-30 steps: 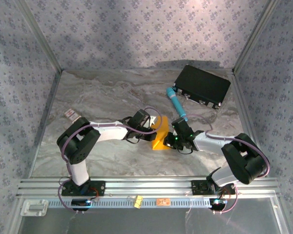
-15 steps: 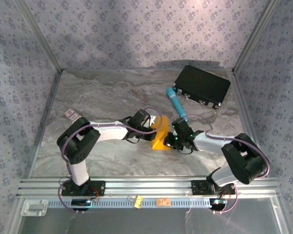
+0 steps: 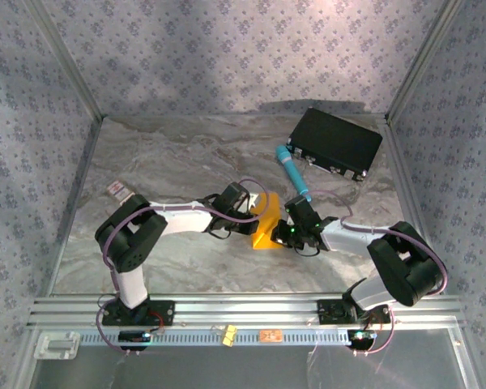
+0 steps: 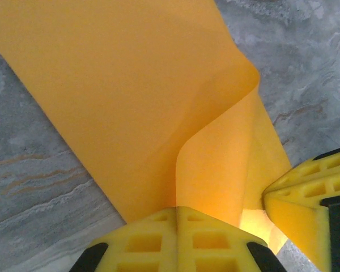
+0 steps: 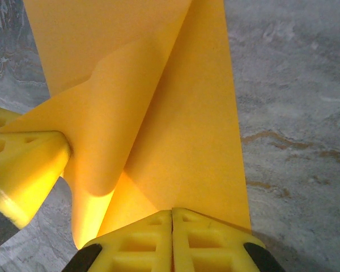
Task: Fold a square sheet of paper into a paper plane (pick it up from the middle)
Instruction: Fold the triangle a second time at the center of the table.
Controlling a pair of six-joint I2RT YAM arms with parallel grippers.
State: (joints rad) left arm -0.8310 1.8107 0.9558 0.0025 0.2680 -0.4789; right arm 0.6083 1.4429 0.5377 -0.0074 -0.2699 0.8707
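Paper in bright orange-yellow, the square sheet of paper, lies partly folded near the middle of a grey marbled surface. Seen from above, the left arm and the right arm reach in from the near edge and meet at the sheet, one on each side of it.

From the left wrist camera, the yellow left fingers are pressed together at the bottom of the view, pinching the sheet where one layer curls up and over another. The rest of the sheet spreads away from them, flat against the surface. A yellow finger of the other arm touches the paper's edge at lower right.

From the right wrist camera, the right fingers are likewise pressed together and pinch the near edge of the sheet. A diagonal fold runs up the paper from that grip, and a loose flap bulges to the left, where it meets a yellow finger of the left arm.

Just beyond the right arm's wrist, a teal pen-like cylinder lies on the surface, angled toward the far left. Farther back sits a black box. A small card rests well apart, near the left wall. Patterned grey walls enclose the surface.
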